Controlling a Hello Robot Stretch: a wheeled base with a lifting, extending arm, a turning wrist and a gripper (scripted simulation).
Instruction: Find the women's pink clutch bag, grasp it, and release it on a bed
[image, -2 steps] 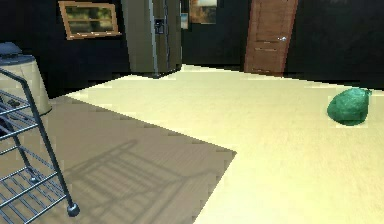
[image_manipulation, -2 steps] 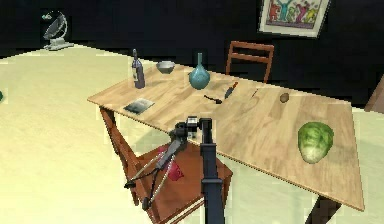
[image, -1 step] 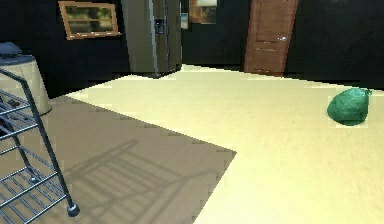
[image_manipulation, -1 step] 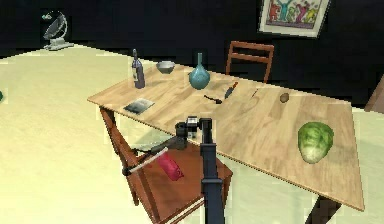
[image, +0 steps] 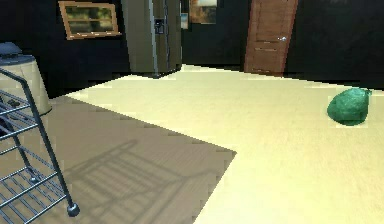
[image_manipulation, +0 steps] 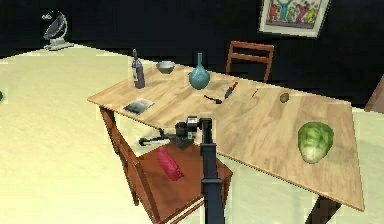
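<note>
Forward view: wire rack (image: 28, 150) at 8 o'clock, wooden door (image: 270, 35) at 1, green sack (image: 350, 105) at 3.
Arm side view: chair (image_manipulation: 150, 192) at 6 o'clock, tucked at table (image_manipulation: 260, 120) edge. Clutch bag (image_manipulation: 168, 163), pink-red oblong, lies on chair seat. Gripper (image_manipulation: 155, 141) close at bag's 11 o'clock; jaw state and any hold: cannot tell.
Judged: bag found, arm at bag. Left: confirm grasp, lift, find bed, release.
</note>
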